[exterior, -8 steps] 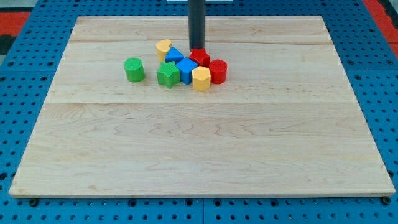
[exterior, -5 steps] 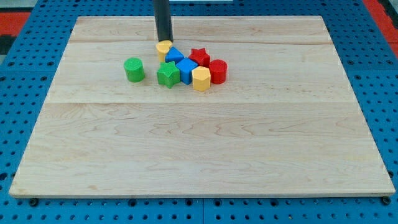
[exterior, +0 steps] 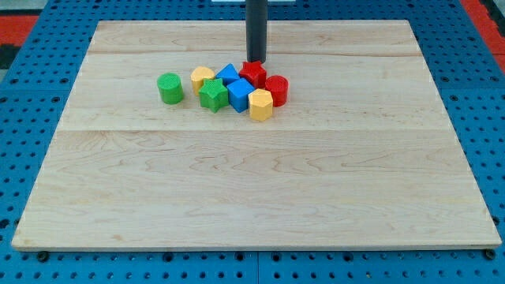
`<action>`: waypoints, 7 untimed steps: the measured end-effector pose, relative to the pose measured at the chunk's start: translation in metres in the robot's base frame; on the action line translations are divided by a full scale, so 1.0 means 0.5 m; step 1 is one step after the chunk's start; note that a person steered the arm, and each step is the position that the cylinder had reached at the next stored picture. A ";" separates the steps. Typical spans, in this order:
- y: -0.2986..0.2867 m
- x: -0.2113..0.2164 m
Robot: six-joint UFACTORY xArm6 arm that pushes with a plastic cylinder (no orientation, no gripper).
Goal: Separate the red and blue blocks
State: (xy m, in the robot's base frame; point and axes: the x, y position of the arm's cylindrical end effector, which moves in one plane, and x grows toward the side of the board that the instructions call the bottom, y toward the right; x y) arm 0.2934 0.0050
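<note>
My tip [exterior: 256, 61] stands at the top edge of a red star block [exterior: 252, 73], touching or nearly touching it. A red cylinder [exterior: 276, 90] sits just right of and below the star. A blue triangular block [exterior: 228, 75] lies left of the star, and a blue cube-like block [exterior: 240, 95] lies just below it. The red and blue blocks are packed together in one cluster near the board's top centre.
A yellow hexagonal block [exterior: 261, 104] touches the cluster's lower right. A yellow block [exterior: 202, 79] and a green star [exterior: 212, 95] sit on its left. A green cylinder [exterior: 170, 87] stands apart further left. All rest on the wooden board [exterior: 252, 197].
My tip moved left to the yellow block, then back right to the red star. The yellow block shifted left and down; the blue blocks and yellow hexagon shifted slightly right.
</note>
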 end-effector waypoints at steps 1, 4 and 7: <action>0.001 0.000; 0.154 0.195; -0.182 0.195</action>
State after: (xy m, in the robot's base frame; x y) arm 0.3906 -0.0862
